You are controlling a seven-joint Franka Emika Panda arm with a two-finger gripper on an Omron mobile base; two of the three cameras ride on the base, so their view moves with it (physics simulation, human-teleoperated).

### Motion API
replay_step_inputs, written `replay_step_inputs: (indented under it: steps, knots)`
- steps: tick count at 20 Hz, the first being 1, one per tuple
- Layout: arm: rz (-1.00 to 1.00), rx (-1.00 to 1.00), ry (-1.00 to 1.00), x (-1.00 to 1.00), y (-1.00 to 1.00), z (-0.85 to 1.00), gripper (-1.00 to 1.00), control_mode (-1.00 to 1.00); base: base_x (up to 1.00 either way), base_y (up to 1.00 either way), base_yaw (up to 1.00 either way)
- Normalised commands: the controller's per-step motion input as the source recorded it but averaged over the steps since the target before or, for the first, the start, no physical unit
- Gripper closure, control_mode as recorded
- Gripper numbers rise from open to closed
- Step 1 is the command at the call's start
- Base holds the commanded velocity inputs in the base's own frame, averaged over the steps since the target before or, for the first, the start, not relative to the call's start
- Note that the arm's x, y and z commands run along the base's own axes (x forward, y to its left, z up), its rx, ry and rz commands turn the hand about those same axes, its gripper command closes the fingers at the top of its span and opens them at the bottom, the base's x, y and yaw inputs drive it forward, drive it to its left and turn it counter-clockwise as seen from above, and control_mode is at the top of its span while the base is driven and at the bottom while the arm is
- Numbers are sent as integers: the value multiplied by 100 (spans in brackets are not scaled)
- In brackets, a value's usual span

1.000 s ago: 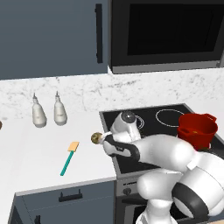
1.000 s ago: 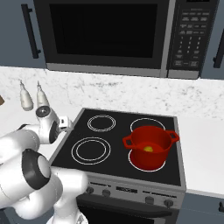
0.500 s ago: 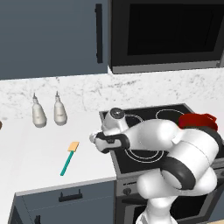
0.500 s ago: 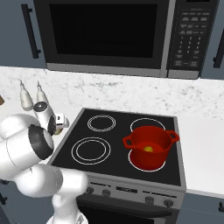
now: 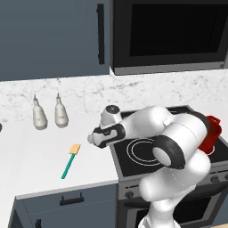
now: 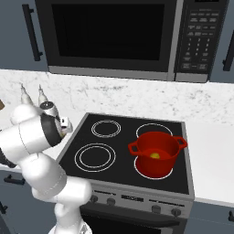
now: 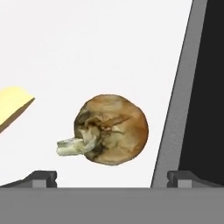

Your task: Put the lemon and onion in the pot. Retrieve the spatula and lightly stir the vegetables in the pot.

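The onion (image 7: 111,129), a brown papery bulb with a pale stub, lies on the white counter just left of the stove's edge. My gripper (image 7: 113,177) hangs right above it, open, and the dark fingertips (image 7: 41,177) stand wide on either side without touching it. In the left base view the hand (image 5: 101,134) covers the onion. The spatula (image 5: 70,161) lies on the counter to the left, its pale orange blade (image 7: 12,105) close to the onion. The red pot (image 6: 157,153) stands on the front right burner with the lemon (image 6: 155,156) inside.
Two grey bottles (image 5: 39,116) (image 5: 61,113) stand against the marble backsplash behind the spatula. The black cooktop (image 6: 107,151) lies right of the onion, its grey rim (image 7: 175,109) close by. A microwave (image 6: 114,36) and dark cabinets hang overhead.
The arm has swung left from the stove's corner to over the onion, and the hand now hides it in the left base view. The jaws have stayed open. The pot and spatula have not moved.
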Motion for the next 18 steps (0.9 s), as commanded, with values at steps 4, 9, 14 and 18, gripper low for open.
replay_step_inputs:
  steps: [4,9,14,18]
  knots:
    - [0,0,0,19,3,-33,-100,-100,0,0,0]
    - [0,0,0,21,1,-30,-100,-100,0,0,0]
    - [0,0,0,20,4,-22,-100,-100,0,0,0]
    - [0,0,0,24,13,-20,-100,-100,0,0,0]
